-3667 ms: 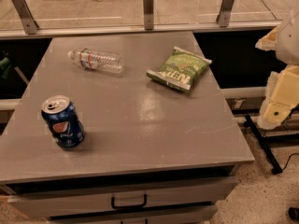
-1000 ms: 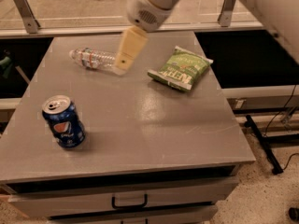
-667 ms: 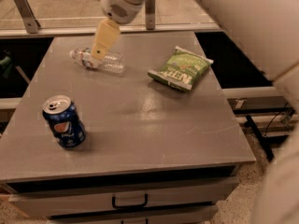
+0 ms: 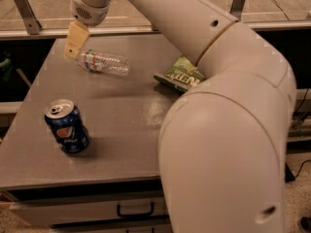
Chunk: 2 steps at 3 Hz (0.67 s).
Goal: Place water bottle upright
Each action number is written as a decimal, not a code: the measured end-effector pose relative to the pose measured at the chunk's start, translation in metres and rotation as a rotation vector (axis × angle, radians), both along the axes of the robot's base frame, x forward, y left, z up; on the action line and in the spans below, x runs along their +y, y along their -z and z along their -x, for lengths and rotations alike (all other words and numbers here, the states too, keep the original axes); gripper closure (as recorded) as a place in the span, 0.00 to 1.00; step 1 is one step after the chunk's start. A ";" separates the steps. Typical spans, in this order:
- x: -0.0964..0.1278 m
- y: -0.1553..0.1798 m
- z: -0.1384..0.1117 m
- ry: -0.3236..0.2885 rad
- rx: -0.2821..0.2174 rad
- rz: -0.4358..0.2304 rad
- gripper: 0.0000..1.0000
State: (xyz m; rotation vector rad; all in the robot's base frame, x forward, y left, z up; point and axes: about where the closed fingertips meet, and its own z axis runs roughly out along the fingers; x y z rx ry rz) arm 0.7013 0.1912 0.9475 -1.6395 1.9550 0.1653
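Risk of a roll shadows this reach: the cream arm (image 4: 228, 130), bent at a bulky elbow on the right and stretched to the upper left, crosses the grey table (image 4: 121, 144), where a glancing touch could send the water bottle (image 4: 104, 62), lying on its side at upper left, rolling toward the edge. Its gripper (image 4: 75, 42) hangs tilted down at the bottle's cap end; whether it is clenched or released cannot be told.

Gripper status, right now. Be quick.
Gripper: at the left end of the water bottle, which lies on its side on the table. Whether it is open, shut or holding cannot be told.
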 end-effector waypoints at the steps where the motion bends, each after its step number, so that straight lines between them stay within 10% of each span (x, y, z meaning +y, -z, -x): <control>1: 0.022 0.029 -0.018 0.060 0.046 0.059 0.00; 2: 0.036 0.060 -0.029 0.097 0.088 0.133 0.00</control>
